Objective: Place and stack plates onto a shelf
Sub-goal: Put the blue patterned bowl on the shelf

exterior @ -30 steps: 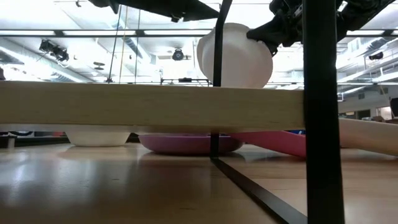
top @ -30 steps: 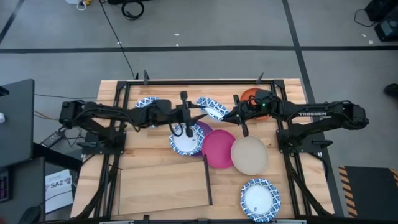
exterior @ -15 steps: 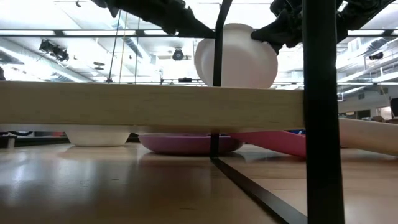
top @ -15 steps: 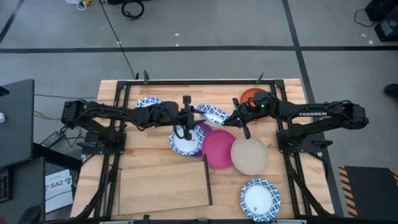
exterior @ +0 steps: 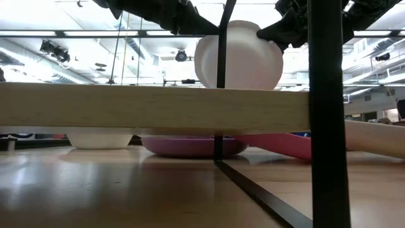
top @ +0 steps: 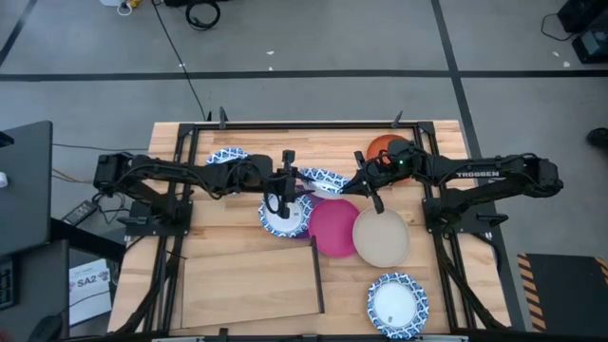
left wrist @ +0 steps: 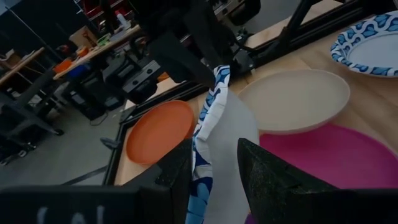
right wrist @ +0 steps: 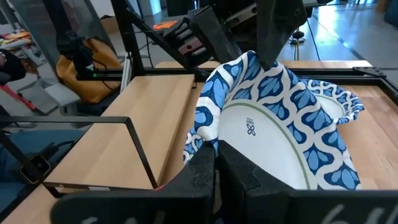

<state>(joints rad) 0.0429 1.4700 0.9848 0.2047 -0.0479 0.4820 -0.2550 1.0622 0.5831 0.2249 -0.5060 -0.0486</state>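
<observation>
High view first: my shelf lies flat at the table's near left, no plates on it. Between the arms a blue-rimmed plate hangs on edge above the table, for a handover, I judge. My right gripper clamps its rim; my left gripper straddles the opposite rim, jaws narrowing but whether gripping, I cannot tell.

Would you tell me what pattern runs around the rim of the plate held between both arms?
Blue leaf shapes on white plate, clearest from the right wrist.
</observation>
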